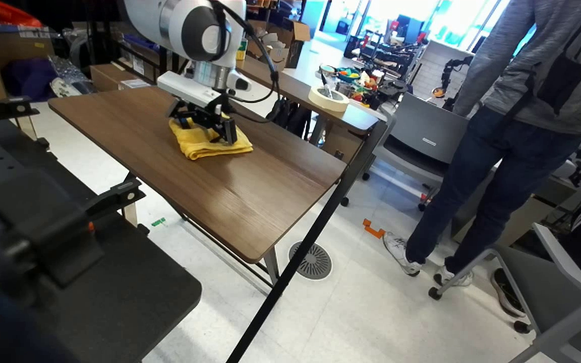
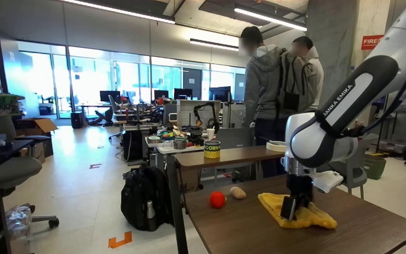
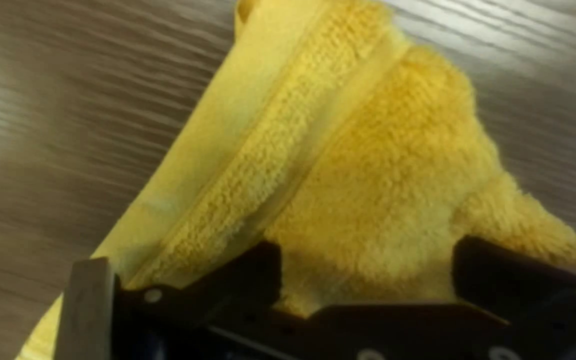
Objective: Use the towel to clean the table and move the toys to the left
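Note:
A folded yellow towel (image 1: 197, 146) lies on the brown table (image 1: 270, 201) in both exterior views; it also shows in the wrist view (image 3: 368, 165). My gripper (image 1: 204, 123) points down onto the towel. In the wrist view, its black fingers (image 3: 368, 262) stand wide apart over the towel, with cloth showing between them. The fingertips seem to touch the cloth. A red round toy (image 2: 217, 199) and a beige potato-like toy (image 2: 238, 192) sit close together on the table in an exterior view, left of the towel there. Neither toy shows in the wrist view.
A narrow raised shelf (image 2: 190, 160) along the table carries a corn can (image 2: 212, 149) and a tape roll (image 1: 329, 98). A black post (image 1: 315, 229) stands at the table's end. A black backpack (image 2: 146, 199) is on the floor. People stand beyond the shelf.

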Action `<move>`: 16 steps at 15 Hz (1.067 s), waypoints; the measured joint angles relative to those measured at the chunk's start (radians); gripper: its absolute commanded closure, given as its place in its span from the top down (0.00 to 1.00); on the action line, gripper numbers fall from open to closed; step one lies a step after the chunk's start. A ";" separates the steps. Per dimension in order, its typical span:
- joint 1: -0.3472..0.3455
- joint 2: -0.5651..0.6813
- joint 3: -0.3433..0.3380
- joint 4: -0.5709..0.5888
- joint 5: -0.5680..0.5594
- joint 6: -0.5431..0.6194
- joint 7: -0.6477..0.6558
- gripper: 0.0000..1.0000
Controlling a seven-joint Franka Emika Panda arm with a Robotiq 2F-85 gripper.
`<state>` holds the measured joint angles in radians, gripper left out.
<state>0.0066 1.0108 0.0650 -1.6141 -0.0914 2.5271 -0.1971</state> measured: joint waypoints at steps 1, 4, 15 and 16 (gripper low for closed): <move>-0.034 0.004 -0.001 0.008 0.022 0.000 0.001 1.00; -0.122 0.019 0.006 0.042 0.096 0.001 0.006 1.00; -0.141 0.052 0.001 0.147 0.130 -0.062 0.109 1.00; -0.144 0.065 -0.008 0.199 0.147 -0.109 0.141 1.00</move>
<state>-0.1372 1.0759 0.0570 -1.4147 0.0561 2.4186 -0.0565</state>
